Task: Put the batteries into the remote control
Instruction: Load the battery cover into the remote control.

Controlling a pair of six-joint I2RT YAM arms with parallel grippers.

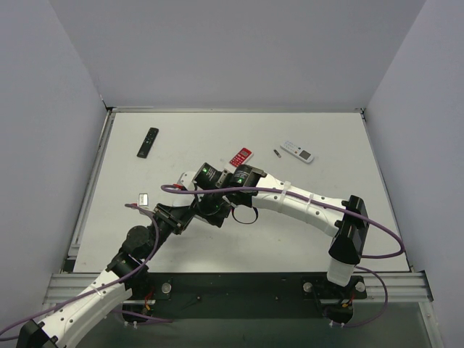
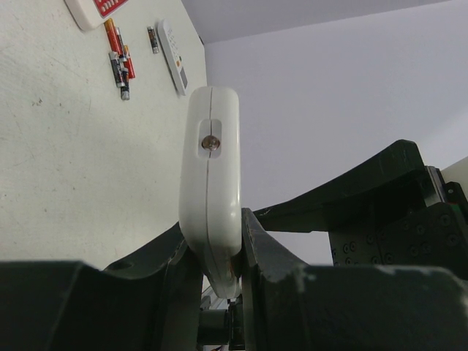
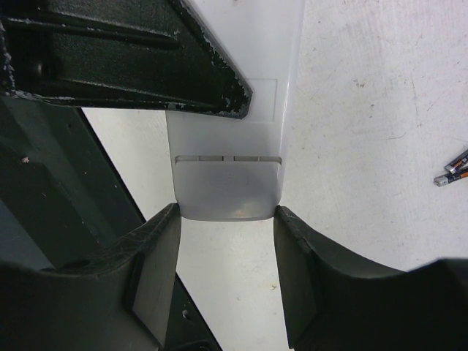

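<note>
While the left gripper (image 2: pixel 216 241) and the right gripper (image 3: pixel 227 216) are both squeezing the white remote (image 2: pixel 210 168), the pale table (image 1: pixel 290 243) is sitting between plain grey walls (image 1: pixel 239 51).

Top camera, high and far from the held remote (image 1: pixel 190 178), looks down; both wrist cameras sit close, facing it. All three share it.

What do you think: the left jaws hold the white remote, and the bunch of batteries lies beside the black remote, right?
No. The bunch of batteries lies beside the red-and-white remote, not the black one; the left wrist view shows it. The left jaws do hold the white remote.
</note>
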